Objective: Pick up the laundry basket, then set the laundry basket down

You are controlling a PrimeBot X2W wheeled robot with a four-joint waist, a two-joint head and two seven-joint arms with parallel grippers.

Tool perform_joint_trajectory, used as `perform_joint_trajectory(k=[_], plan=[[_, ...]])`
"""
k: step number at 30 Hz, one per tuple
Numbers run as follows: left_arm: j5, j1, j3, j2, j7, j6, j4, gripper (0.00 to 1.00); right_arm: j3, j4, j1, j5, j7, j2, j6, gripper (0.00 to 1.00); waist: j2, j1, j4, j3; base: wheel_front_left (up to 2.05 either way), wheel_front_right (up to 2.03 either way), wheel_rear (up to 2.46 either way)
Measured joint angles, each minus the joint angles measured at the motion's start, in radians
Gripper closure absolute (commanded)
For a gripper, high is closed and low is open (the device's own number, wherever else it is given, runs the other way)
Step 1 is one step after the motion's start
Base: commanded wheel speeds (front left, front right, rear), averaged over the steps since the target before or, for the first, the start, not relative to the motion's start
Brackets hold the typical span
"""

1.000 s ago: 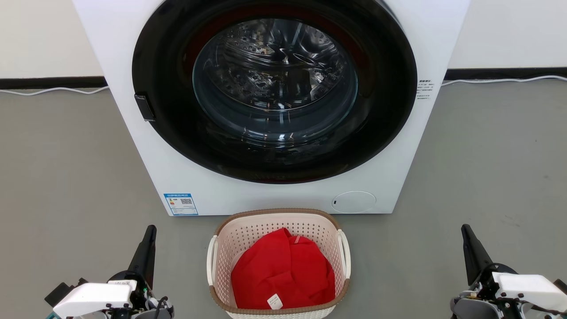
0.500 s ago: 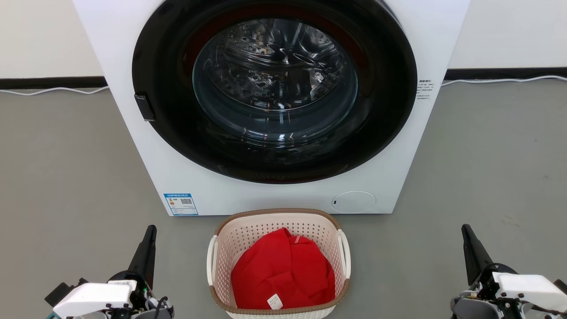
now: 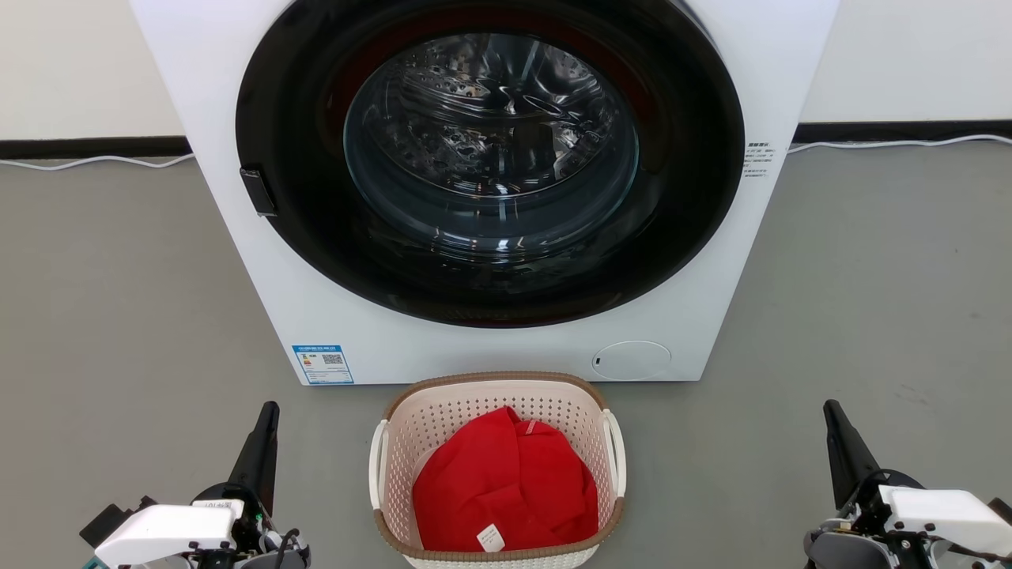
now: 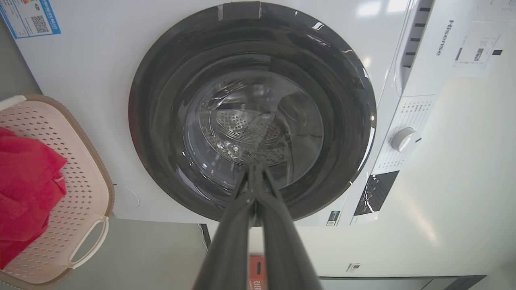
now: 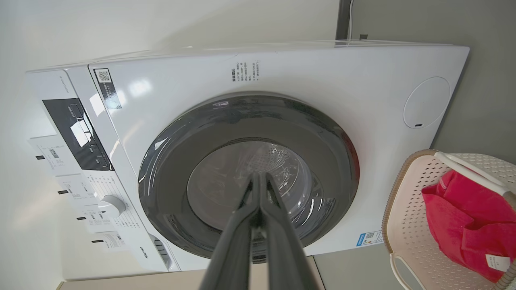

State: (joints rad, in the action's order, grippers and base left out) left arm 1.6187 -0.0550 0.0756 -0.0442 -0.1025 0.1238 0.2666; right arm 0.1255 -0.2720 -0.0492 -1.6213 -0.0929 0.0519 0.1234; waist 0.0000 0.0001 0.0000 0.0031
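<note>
The washing machine (image 3: 237, 261) stands close behind the laundry basket (image 3: 490, 379), which sits upright on the floor (image 3: 118, 316) between both arms, with a red garment (image 3: 506, 482) inside. The left pincer (image 4: 254, 171) and the right pincer (image 5: 260, 179) are each pressed together, well apart from it. I think an uneven lift could tip it. Its handles (image 3: 378, 462) face left and right; its long axis I cannot tell.

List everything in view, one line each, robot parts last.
washing machine: one, white with a dark round door, centre, door shut
laundry basket: one, cream with a brown rim, on the floor before the machine
garment: one, red, inside the basket
label: one, blue, machine's lower left front
floor: one, grey, all around
left gripper: one, dark, shut, left of the basket, apart from it
right gripper: one, dark, shut, right of the basket, apart from it
</note>
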Motion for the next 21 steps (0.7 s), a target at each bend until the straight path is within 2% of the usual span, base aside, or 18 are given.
perform_joint_trajectory(k=[21], plan=[[0.000,0.000,0.002,0.001,0.000,0.000,0.000,1.00,0.001,0.000,0.000,0.000,-0.008,0.000,0.000,1.00,0.0000,-0.0001,0.000,0.000,0.00,0.00,0.00]])
